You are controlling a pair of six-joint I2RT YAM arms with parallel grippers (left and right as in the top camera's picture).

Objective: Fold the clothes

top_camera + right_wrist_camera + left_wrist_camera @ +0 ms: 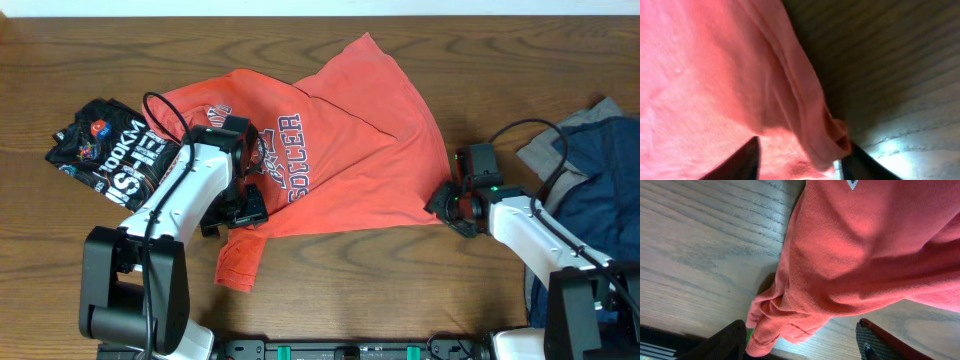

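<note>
The coral-red T-shirt (350, 150) with navy-and-white varsity lettering lies spread but rumpled in the middle of the table. My left gripper (240, 210) is over its lower left part. In the left wrist view the fingers (801, 325) are wide apart, with a bunched sleeve of the shirt (855, 245) lying on the table below them. My right gripper (443, 205) is at the shirt's lower right corner. In the right wrist view its fingers (803, 142) are apart, with the folded hem of the shirt (705, 65) between them.
A folded black printed T-shirt (105, 150) lies at the left of the wooden table (80, 60). A heap of navy and grey clothes (590, 170) lies at the right edge, beside the right arm.
</note>
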